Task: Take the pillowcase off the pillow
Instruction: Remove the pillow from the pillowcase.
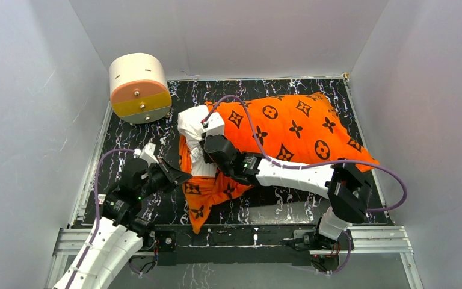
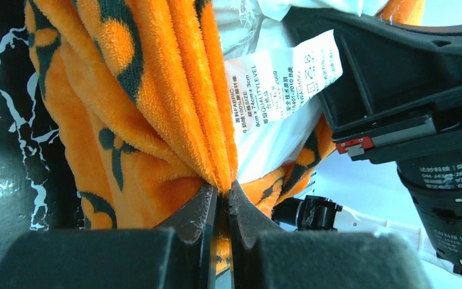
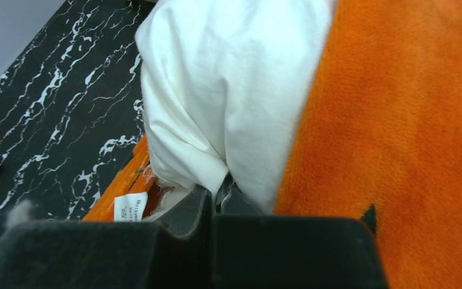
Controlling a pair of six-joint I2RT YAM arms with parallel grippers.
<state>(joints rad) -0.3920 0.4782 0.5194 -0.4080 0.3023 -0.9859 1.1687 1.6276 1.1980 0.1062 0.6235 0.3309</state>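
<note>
The orange pillowcase point(image 1: 289, 129) with black motifs covers most of the white pillow point(image 1: 191, 123), whose left end sticks out bare. A loose flap of the case trails toward the front edge. My left gripper point(image 1: 183, 176) is shut on a bunched fold of the pillowcase point(image 2: 156, 120); in the left wrist view the plush is pinched between its fingertips point(image 2: 222, 194), with the pillow's care label point(image 2: 283, 75) just behind. My right gripper point(image 1: 200, 158) is shut on a pinch of the pillow's white fabric point(image 3: 216, 90), its tips point(image 3: 218, 195) buried in the cloth beside the orange pillowcase point(image 3: 397, 120).
A cream-and-orange cylinder point(image 1: 139, 88) lies at the back left corner. The black marbled floor point(image 1: 277, 205) is boxed in by grey walls on three sides. My right arm point(image 1: 301, 171) reaches across the front of the pillow. A small white tag point(image 3: 130, 206) shows on the case's edge.
</note>
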